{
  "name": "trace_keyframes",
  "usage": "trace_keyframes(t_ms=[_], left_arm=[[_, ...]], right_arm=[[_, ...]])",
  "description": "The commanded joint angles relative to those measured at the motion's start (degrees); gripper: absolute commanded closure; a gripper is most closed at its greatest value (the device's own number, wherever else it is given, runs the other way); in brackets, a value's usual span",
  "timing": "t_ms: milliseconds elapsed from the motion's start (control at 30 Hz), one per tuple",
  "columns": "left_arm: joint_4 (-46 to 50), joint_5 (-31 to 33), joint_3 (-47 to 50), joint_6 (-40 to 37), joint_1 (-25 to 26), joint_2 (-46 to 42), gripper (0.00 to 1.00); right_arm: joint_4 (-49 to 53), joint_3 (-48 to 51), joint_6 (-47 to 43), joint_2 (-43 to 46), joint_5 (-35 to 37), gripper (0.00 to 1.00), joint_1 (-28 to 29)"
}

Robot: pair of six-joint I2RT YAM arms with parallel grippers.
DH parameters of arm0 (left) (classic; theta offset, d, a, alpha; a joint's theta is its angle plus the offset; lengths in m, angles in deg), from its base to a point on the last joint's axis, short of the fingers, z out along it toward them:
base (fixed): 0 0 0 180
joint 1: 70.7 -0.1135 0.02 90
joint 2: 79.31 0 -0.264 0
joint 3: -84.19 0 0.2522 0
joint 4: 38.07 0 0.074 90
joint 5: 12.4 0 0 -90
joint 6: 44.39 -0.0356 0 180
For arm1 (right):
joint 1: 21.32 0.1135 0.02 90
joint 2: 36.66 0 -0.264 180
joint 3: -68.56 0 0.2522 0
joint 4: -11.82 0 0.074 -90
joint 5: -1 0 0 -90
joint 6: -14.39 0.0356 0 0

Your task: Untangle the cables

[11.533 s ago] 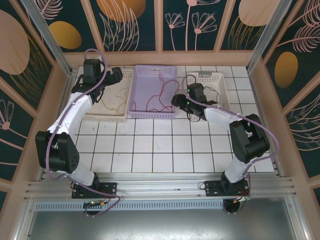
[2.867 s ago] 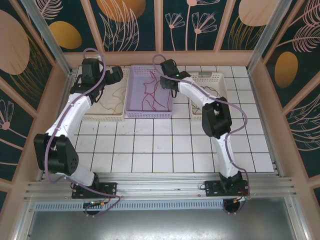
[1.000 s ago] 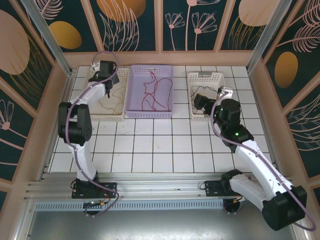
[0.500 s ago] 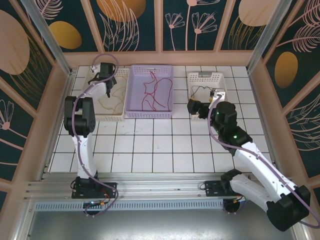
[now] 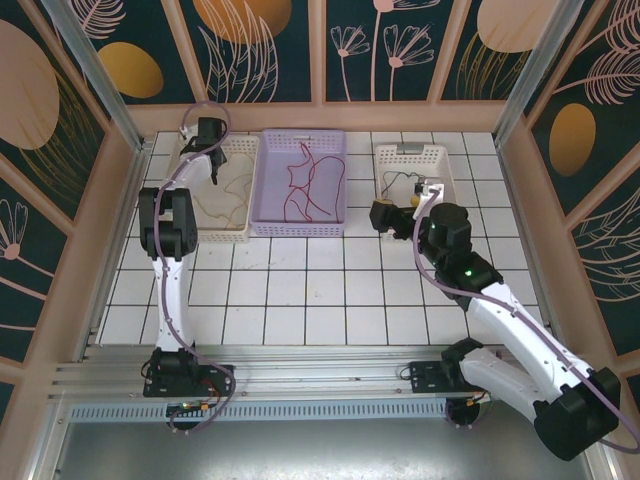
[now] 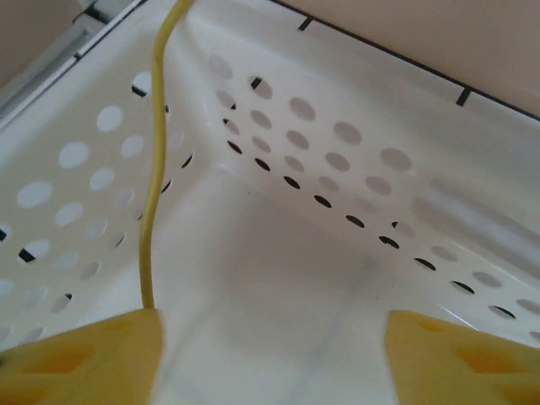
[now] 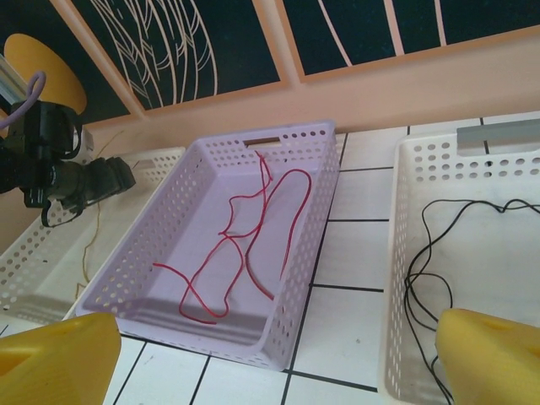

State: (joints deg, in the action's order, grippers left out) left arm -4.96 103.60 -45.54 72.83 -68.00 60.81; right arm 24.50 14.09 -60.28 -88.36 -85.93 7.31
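Yellow cable [image 6: 151, 211] close along white basket wall [image 6: 354, 94]

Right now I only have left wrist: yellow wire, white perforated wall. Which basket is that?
Observer: The left white basket, far end. The left claw hangs over it, beside the yellow cable.
Operator: Other colours mixed in there?
Observer: I only make out yellow there. The red cable lies by itself in the purple basket, the middle one.
Operator: And black?
Observer: The black cable is in the right white basket. The right claw is open over that basket's near left corner.
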Motion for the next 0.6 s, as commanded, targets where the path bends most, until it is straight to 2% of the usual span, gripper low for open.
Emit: trace_keyframes(t_ms=[0, 100, 267, 333, 367, 467, 567], left_arm=[[3.2, 0.2, -1.5, 0.7, -0.3, 0.8, 0.48], [3.7, -0.3, -2.2, 0.4, -0.4, 1.3, 0.54], [4.7, -0.4, -1.7, 0.5, -0.4, 1.0, 0.75], [4.9, 0.1, 0.0, 0.8, -0.4, -0.1, 0.76], [5.0, -0.2, 1.5, 1.4, -0.4, -1.6, 0.7], [0.1, 0.6, 10.3, 2.3, -0.4, -8.2, 0.39], [0.9, 2.3, 13.2, 2.7, -0.4, -10.7, 0.32]], right_arm=[[-2.1, 0.9, -0.1, -0.5, -1.1, 0.04, 0.5], [-2.1, 0.7, -0.2, -0.8, -1.7, 0.04, 0.6], [-2.0, 0.7, -0.2, -0.9, -1.9, 0.04, 0.6], [-1.8, 0.7, -0.3, -0.9, -1.9, 0.04, 0.6], [-1.7, 0.6, -0.2, -0.8, -1.9, 0.04, 0.6], [-1.6, 0.5, -0.2, -0.9, -2.0, 0.04, 0.7], [-1.7, 0.2, -0.2, -1.3, -1.9, 0.04, 1.0]])
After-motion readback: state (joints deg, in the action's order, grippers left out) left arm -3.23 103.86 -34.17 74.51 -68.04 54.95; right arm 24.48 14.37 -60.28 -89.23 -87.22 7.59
